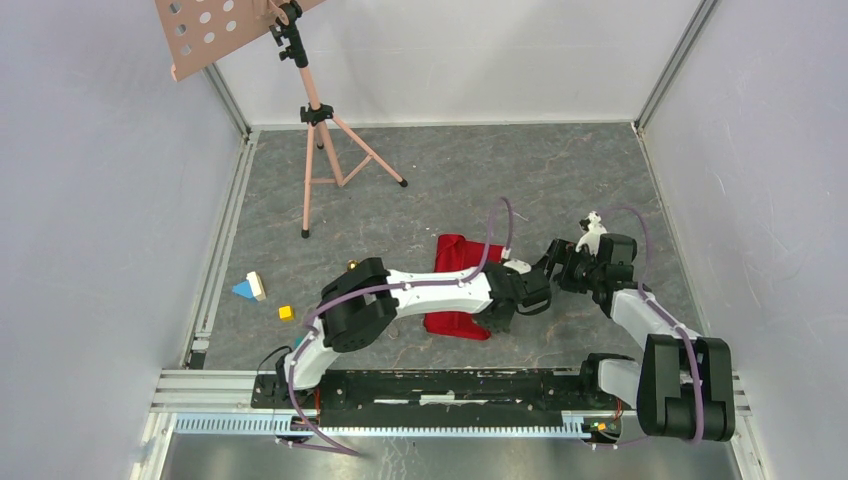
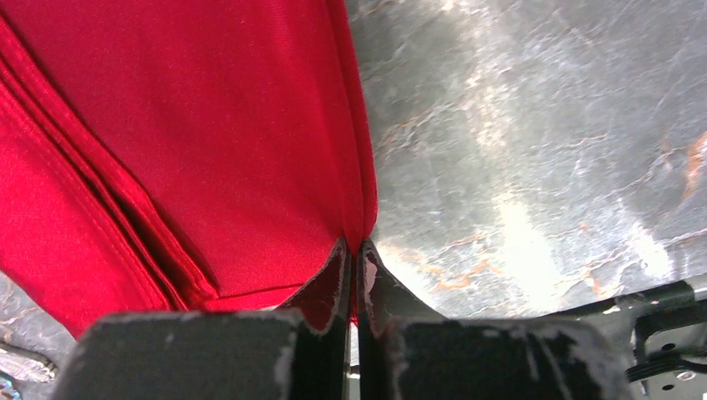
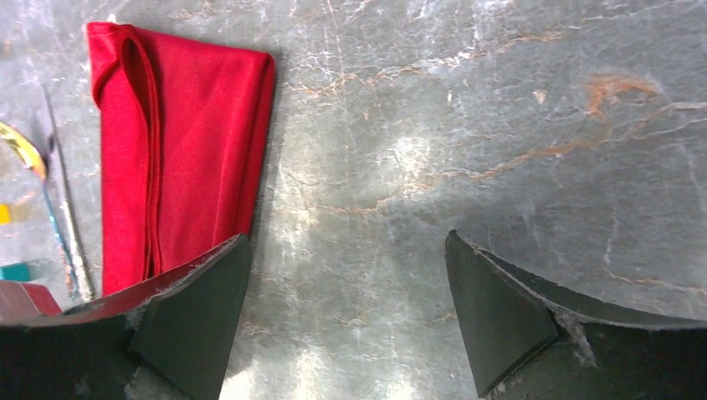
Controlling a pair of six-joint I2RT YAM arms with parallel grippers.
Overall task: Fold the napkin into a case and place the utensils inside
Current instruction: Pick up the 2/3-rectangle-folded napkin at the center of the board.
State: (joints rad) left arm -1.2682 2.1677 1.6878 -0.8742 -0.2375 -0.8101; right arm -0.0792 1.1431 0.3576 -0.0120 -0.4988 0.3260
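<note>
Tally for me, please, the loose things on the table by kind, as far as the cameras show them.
Napkin: 1
Toy blocks: 4 (blue, white, yellow, teal)
Utensils in view: 2 (gold spoon, thin dark piece)
Music stand: 1
Total: 8, though more utensils may be hidden from view.

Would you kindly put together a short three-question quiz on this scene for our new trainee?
1. True or false: the left fingers are pinched shut on the edge of the napkin.
2. The right fingers are: A) open above the table, B) shut on a spoon, C) shut on the napkin.
3. Where do the utensils lie?
Key: 1 true; 2 A; 3 on the table beside the napkin, not inside it.
</note>
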